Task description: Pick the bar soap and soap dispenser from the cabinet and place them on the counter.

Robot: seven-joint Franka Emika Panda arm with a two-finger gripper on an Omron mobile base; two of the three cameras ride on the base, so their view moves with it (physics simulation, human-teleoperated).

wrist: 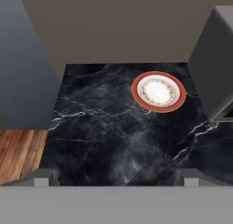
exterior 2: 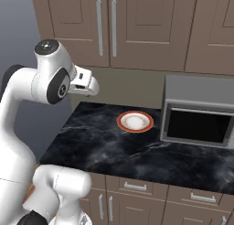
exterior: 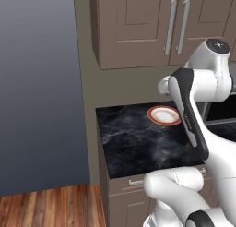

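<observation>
- Pincer (wrist: 116, 175) hangs above the black marble surface (wrist: 113, 136), jaws spread wide with nothing between them, its two tips framing bare slab, so it looks parked ahead of any reach
- Wooden floor (wrist: 20, 152) shows at the left, beyond the surface edge
- Cabinet (exterior 2: 105, 27) sits on the wall above the surface with both panelled doors closed by their silver bar handles (exterior 2: 106, 27); the bar soap and soap dispenser cannot be seen and are presumably behind them, so a door likely has to be opened first
- Orange-rimmed plate (wrist: 158, 91) rests on the surface toward the back, apart from the pincer
- Grey microwave (exterior 2: 199, 112) stands at the right, just beside the plate
</observation>
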